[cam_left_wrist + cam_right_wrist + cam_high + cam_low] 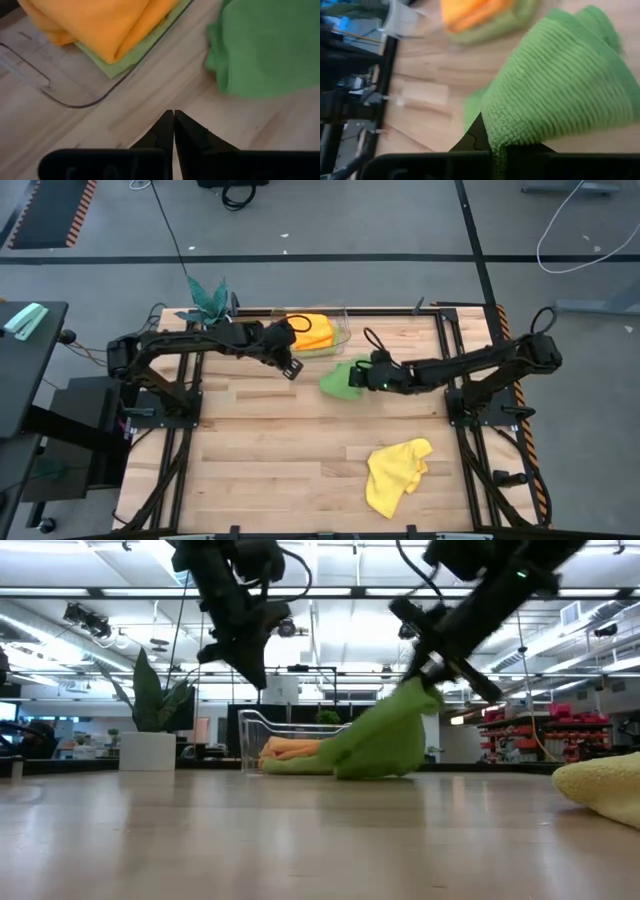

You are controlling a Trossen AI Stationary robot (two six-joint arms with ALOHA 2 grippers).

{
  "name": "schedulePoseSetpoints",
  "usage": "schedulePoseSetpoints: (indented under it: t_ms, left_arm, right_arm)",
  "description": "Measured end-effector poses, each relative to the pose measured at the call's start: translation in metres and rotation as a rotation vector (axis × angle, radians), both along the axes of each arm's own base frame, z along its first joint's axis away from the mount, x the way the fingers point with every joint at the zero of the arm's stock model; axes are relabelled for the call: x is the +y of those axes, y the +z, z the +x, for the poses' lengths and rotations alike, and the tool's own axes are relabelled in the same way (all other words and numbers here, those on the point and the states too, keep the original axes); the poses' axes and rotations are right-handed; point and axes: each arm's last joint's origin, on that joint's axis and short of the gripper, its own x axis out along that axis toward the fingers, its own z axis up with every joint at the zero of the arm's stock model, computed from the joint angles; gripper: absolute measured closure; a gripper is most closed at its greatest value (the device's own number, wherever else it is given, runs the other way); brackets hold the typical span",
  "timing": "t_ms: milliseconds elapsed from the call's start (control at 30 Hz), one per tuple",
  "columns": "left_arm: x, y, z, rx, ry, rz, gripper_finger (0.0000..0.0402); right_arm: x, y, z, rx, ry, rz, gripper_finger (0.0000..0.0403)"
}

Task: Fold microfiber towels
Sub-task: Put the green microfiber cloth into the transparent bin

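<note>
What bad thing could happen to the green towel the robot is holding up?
1. The right gripper pinches only one edge of the darker green towel, so it might slip out.
2. The lower end of the towel hangs at the table right beside the clear bin, so a pull could catch the bin's rim.
3. The left gripper hangs shut and empty close by, so the two arms might bump.

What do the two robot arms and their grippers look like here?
Both arms are dark, slender and jointed, with black cables looping along them. The left gripper ends in two black, pointed fingers. The right gripper is black too, and a small green light glows near it.
</note>
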Motion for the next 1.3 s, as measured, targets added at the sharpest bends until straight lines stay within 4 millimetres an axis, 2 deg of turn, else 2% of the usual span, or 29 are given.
schedulePoseSetpoints:
  t_ms: [233, 467, 633, 733, 933, 1067, 1300]
  left_arm:
    - [0.01, -0.006, -0.009, 0.121, 0.054, 0.084, 0.0388]
    - [0.023, -0.009, -0.019, 0.191, 0.074, 0.086, 0.038]
    - [0.029, -0.029, -0.029, 0.234, 0.099, 0.068, 0.0387]
    - [0.032, -0.052, -0.04, 0.252, 0.114, 0.034, 0.0392]
    - [0.026, -0.094, -0.055, 0.159, 0.14, -0.151, 0.0383]
    - [0.019, -0.104, -0.058, 0.114, 0.181, -0.185, 0.0376]
    - [0.019, -0.105, -0.055, 0.061, 0.221, -0.18, 0.0383]
  right_arm:
    - [-0.028, 0.047, 0.017, 0.048, 0.067, -0.088, 0.0394]
    - [-0.061, 0.098, 0.027, -0.001, 0.086, -0.171, 0.0394]
    - [-0.089, 0.129, 0.031, -0.015, 0.084, -0.206, 0.0394]
    - [-0.108, 0.142, 0.037, -0.035, 0.098, -0.206, 0.0394]
    - [-0.152, 0.155, 0.063, -0.059, 0.189, -0.218, 0.0394]
    - [-0.178, 0.157, 0.087, -0.083, 0.279, -0.223, 0.0394]
    - [-0.206, 0.156, 0.124, -0.109, 0.438, -0.197, 0.0394]
